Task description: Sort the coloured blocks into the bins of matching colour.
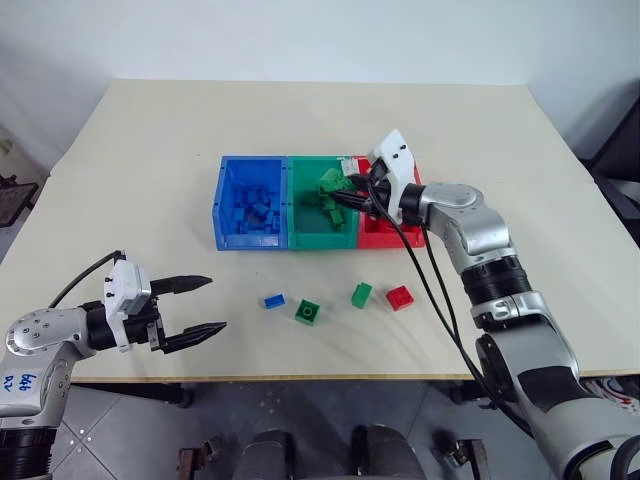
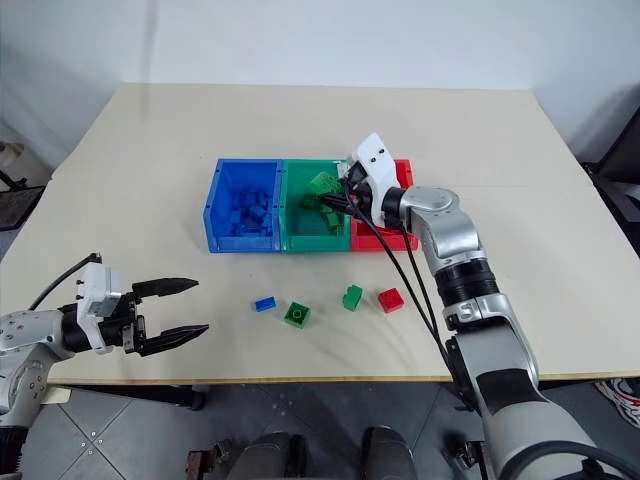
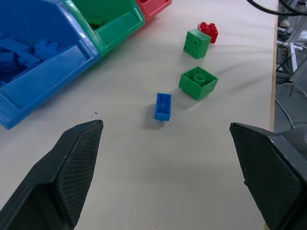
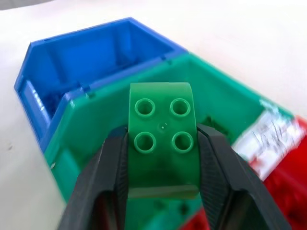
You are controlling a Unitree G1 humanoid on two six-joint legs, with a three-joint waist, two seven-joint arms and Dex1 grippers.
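Right wrist view: right fingers [image 4: 163, 158] clamp a green block [image 4: 163, 139] above the green bin [image 1: 322, 238]. At seven o'clock of the surface [image 1: 150, 150], left fingers [image 1: 195, 306] spread, empty.

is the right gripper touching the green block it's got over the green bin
Touching. The right wrist view shows the right gripper with both black fingers pressed against the sides of the green block, above the green bin.
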